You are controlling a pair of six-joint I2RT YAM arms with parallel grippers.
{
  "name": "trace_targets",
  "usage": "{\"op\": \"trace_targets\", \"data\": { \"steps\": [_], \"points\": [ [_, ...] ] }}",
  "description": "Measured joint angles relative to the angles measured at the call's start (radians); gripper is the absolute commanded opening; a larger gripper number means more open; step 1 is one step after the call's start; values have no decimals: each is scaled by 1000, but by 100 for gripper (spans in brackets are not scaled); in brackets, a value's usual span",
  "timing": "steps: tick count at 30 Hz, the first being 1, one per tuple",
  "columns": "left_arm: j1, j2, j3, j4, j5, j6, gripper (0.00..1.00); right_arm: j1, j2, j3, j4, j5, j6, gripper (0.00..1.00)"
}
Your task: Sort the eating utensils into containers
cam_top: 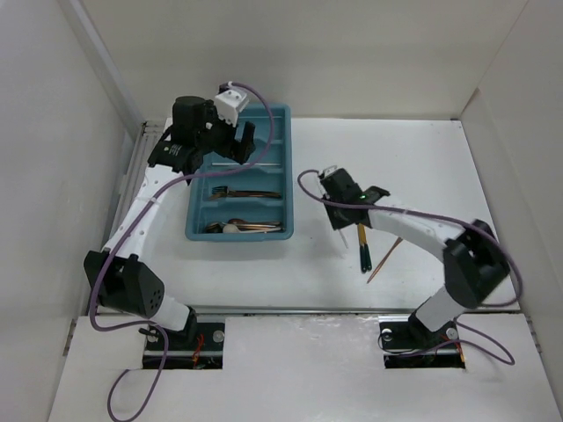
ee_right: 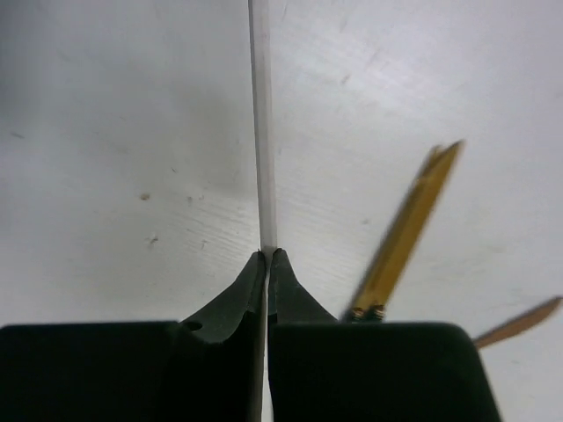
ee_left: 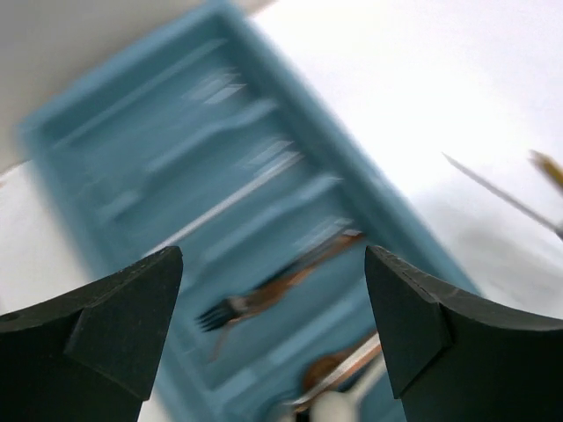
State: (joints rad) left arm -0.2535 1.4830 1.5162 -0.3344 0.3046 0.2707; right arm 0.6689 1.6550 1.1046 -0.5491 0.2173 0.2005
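Right pincer (ee_right: 266,260) clamps a thin silver chopstick (ee_right: 261,132); left pincer (ee_left: 273,257) gapes above teal tray (ee_left: 352,163).

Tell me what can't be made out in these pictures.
- Right wrist view: the right pincer hides the near ends of the silver chopstick it grips and of the gold piece.
- Left wrist view: motion blur smears the teal tray; pieces in its far compartments are unreadable.
- Top view: the left arm covers the tray's far left corner; the chopstick is too thin to trace.
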Motion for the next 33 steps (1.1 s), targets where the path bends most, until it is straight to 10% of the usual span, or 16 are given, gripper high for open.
{"op": "trace_targets", "data": {
  "steps": [8,13,23,33],
  "points": [
    [-38,-7,-109,89,552,-137,87,8,-346,138,214,-2,-95,0],
    [-74,-8,-202,459,740,-436,88,53,-346,194,337,-35,-128,0],
    [-79,-8,-270,1099,803,-911,83,97,-327,215,371,-60,-179,0],
    [-124,18,-270,1078,762,-903,71,105,-327,215,378,-70,-183,0]
  ]
}}
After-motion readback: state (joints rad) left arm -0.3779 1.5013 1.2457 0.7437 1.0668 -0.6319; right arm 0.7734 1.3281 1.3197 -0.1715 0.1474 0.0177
